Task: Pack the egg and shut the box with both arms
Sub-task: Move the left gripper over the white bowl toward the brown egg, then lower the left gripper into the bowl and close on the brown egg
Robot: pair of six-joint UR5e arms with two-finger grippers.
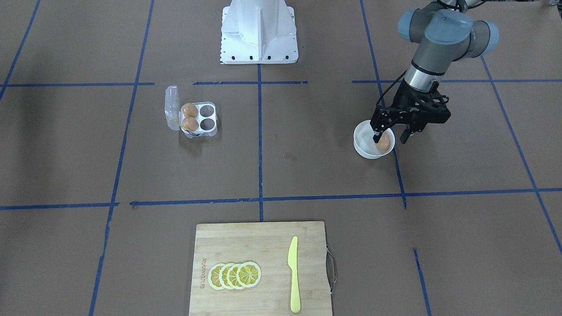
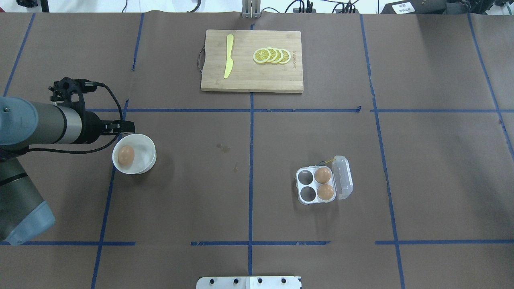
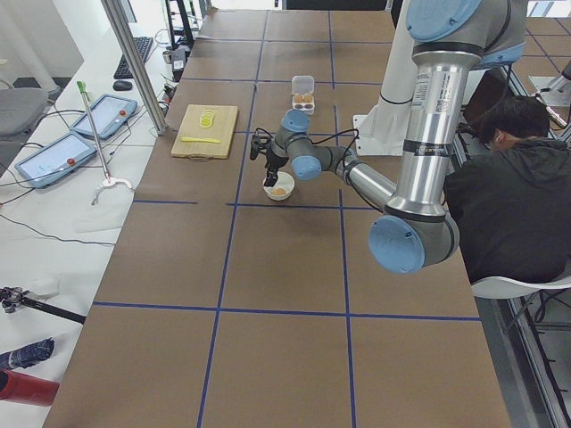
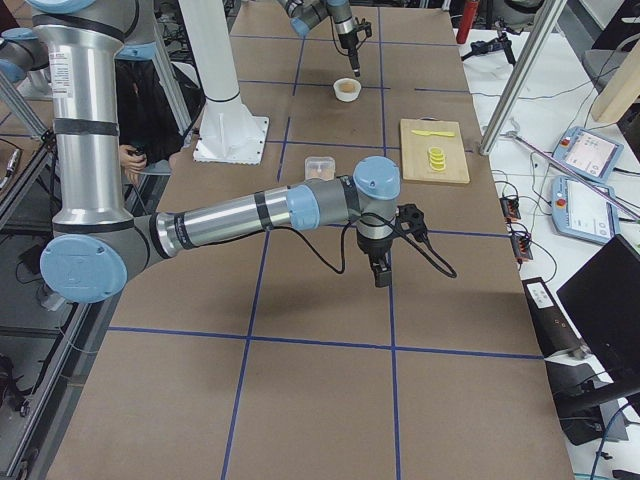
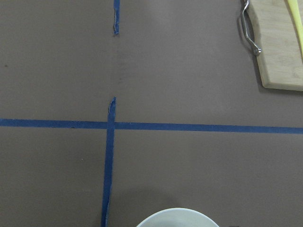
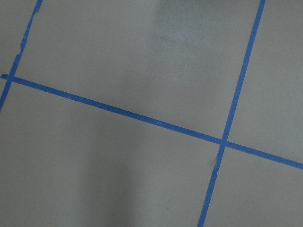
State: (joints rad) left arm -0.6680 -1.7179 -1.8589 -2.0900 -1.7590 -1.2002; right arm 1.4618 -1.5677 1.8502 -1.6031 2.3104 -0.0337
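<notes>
**Egg right under the open left claw, box far off to the right**

Front-facing view: shows the left gripper (image 1: pixel 390 137) spread wide, holding nothing, hung just above the white bowl (image 1: pixel 362 149). Puts the egg (image 1: pixel 384 143) in that bowl, below and between the fingers, nearer the one dipped inside the rim. Calls for little more than a straight drop, by this reading. Places the box (image 1: pixel 197 117) well apart toward the robot's right, lid thrown open, two cells filled, two empty.

Overhead view: shows the claw side-on beyond the wrist. Leaves the egg's long axis unclear, perhaps pointing away from the robot.

Left side view: agrees, claw over bowl, egg inside.

Right side view: finds the right gripper (image 4: pixel 380 275) high over the table, nearer the box than the left one. Cannot tell from here how far apart its fingers stand.

Wrist views: catch only the bowl's rim at the bottom edge on the left, and blue tape lines on the right.
</notes>
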